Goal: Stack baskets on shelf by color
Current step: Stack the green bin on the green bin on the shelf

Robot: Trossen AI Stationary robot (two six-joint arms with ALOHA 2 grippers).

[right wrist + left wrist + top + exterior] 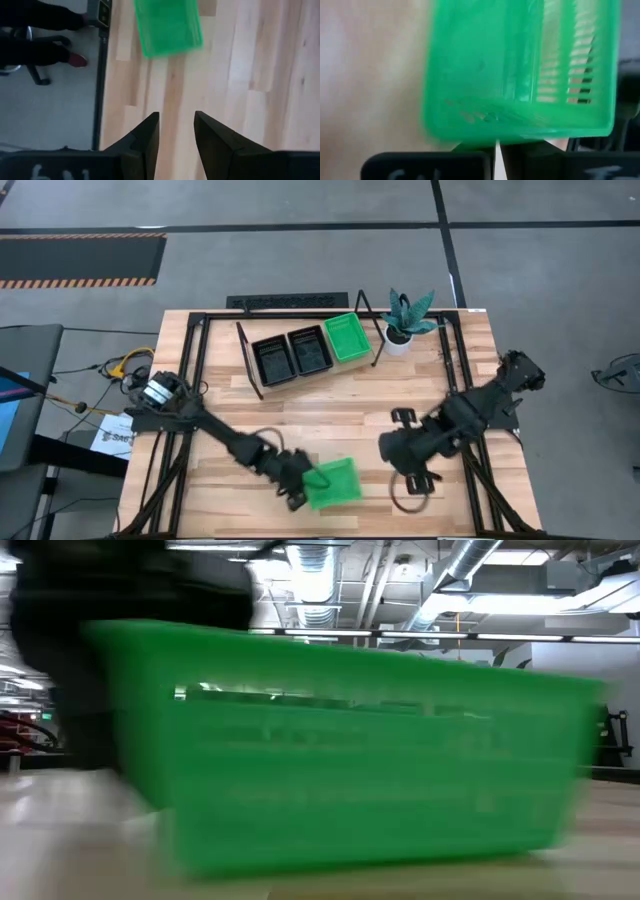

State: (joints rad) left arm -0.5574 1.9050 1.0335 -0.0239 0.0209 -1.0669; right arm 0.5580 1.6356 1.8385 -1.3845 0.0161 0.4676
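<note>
A bright green mesh basket (335,483) sits near the table's near edge, and my left gripper (303,480) is shut on its left end. The basket fills the low view (350,750) and the left wrist view (520,70). My right gripper (385,448) hovers open to the basket's right and a little farther back; its wrist view shows the same basket (167,25) ahead of the parted fingers (176,130). On the shelf (248,360) at the far side rest two black baskets (273,360) (310,350) and one green basket (348,337), side by side. My left gripper (496,147) pinches the green basket's end wall at its rim (510,134) between the two fingers, coming from the table's left side. The basket reaches away from the fingers, roughly level. I cannot tell whether its bottom is on the table.
A small potted plant (408,320) stands right of the shelf. Black frame rails (190,380) run along the table's sides. Bare planks (340,405) lie between shelf and arms. A person's legs and a chair (45,35) show beyond the table edge.
</note>
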